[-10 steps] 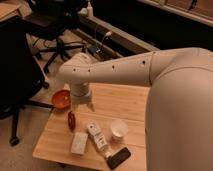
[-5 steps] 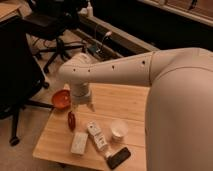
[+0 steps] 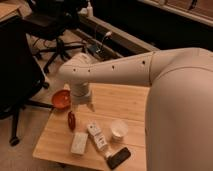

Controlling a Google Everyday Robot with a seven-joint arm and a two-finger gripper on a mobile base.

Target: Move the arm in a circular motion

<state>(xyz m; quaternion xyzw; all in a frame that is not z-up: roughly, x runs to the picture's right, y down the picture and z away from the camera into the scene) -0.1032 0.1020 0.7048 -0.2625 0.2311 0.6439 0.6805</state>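
Your claw (image 3: pixel 86 104) hangs over the table (image 3: pixel 125 102) near its far left corner, just beside the red bowl (image 3: pixel 61 98) at the left edge. It is partly spread, not pressed together. Above it the arm (image 3: pixel 120 72) bends at its rounded elbow and runs back toward the right edge. Against the last second nothing shifts: elbow and claw sit where they sat. I judge the circle paused or barely creeping, so keep any sweep above the white cup (image 3: pixel 118 130) near the front edge.
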